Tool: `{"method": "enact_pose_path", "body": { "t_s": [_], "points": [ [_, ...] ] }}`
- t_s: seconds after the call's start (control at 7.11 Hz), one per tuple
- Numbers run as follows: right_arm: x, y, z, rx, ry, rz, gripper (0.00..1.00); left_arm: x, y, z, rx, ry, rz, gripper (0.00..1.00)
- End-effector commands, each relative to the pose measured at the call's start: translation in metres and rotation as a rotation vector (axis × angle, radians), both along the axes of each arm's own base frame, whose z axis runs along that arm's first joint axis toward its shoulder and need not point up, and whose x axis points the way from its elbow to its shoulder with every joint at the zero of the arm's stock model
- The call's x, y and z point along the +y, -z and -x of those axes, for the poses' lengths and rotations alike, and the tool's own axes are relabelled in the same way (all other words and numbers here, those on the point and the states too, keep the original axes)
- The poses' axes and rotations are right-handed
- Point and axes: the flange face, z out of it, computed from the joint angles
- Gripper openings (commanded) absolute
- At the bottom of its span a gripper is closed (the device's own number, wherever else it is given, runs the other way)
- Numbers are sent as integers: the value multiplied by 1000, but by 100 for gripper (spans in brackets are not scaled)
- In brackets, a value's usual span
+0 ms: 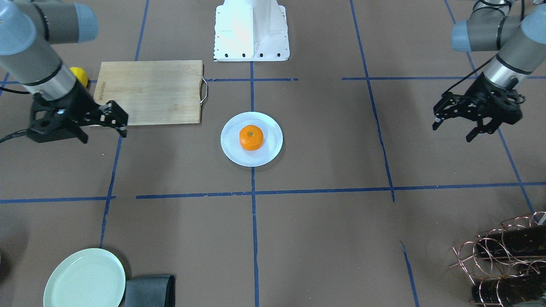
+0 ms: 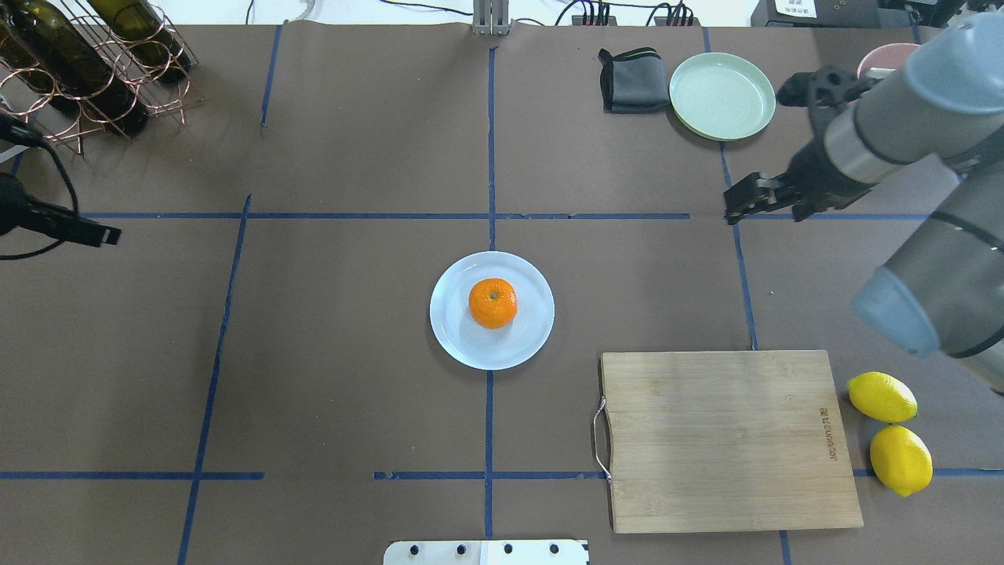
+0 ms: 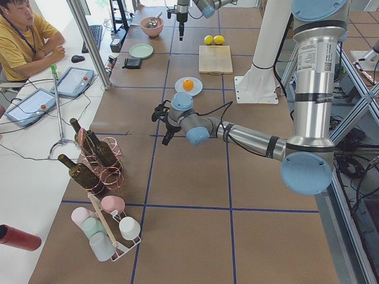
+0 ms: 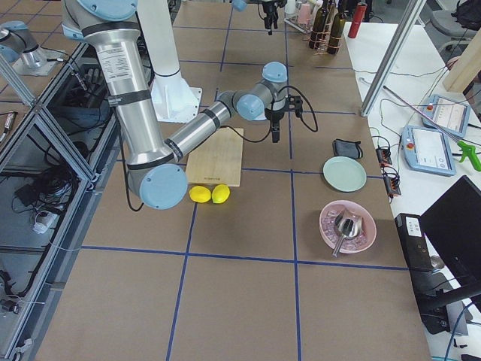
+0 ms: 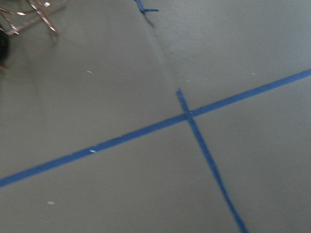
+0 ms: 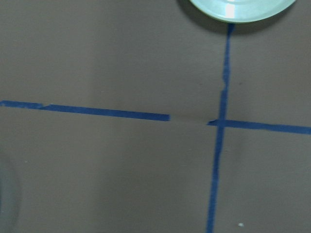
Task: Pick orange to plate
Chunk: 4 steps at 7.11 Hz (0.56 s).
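Note:
The orange (image 2: 492,303) sits stem dimple up in the middle of the pale bluish-white plate (image 2: 455,337) at the table's centre, also shown as orange (image 1: 251,137) on plate (image 1: 230,149). Nothing touches either one. My left gripper (image 1: 452,133) hovers open and empty over bare table, far from the plate on its left side. My right gripper (image 1: 103,134) hangs open and empty on the other side, beyond the far corner of the cutting board. Both wrist views show brown table and blue tape lines, with a bit of the wine rack in the left one and the edge of the pale green plate in the right.
A wooden cutting board (image 2: 725,439) lies right of the plate, with two lemons (image 2: 882,396) beside it. A pale green plate (image 2: 722,94) and a dark cloth (image 2: 634,78) lie at the far right. A copper wine rack (image 2: 86,63) stands at the far left.

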Motion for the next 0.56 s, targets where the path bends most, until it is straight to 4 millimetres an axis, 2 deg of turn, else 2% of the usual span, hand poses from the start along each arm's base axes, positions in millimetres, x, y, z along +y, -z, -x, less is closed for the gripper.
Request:
{"method": "enact_pose_path", "body": {
  "t_s": [0.0,0.14,0.28,0.42],
  "points": [
    [-35,-87,-124,50,96,-39,100,-25,-33,150,-135,-20,8,100],
    [-46,-118,-170,84,137,-50,100,-29,-31,198,-122,-44,39,100],
    [-52,-151,-203,104,181,-55,100,-26,-34,218,-81,-38,117,100],
    [-56,-190,-240,109,208,-61,100,-17,-45,218,-38,-47,168,100]
  ]
}}
